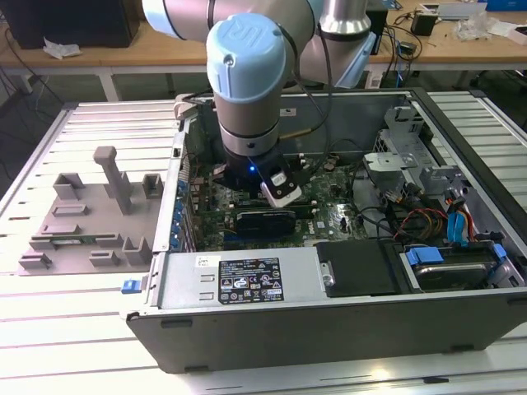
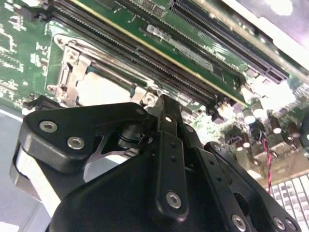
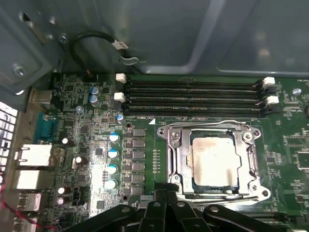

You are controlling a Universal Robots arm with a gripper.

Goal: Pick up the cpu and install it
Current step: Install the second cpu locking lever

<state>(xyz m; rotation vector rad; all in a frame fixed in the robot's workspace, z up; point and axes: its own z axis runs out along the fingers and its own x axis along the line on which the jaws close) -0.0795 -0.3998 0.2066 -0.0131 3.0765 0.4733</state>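
I am holding my hand [image 3: 166,195] low over the motherboard [image 3: 87,145], just beside the socket [image 3: 176,159], where the cpu [image 3: 215,162] is already lying inside the metal frame. My fingers seem together and empty. The open computer case [image 1: 247,325] is resting on a white slatted table [image 1: 49,329].

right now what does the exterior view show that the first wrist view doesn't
Exterior view alone: the whole open computer case, the arm's blue joint above it, the grey fixture tray on the exterior view's left, and the drive bay with blue cables.

First wrist view but not exterior view: the cpu lying inside the socket frame, and the memory slots beside it.

Both: the green motherboard and the tool.
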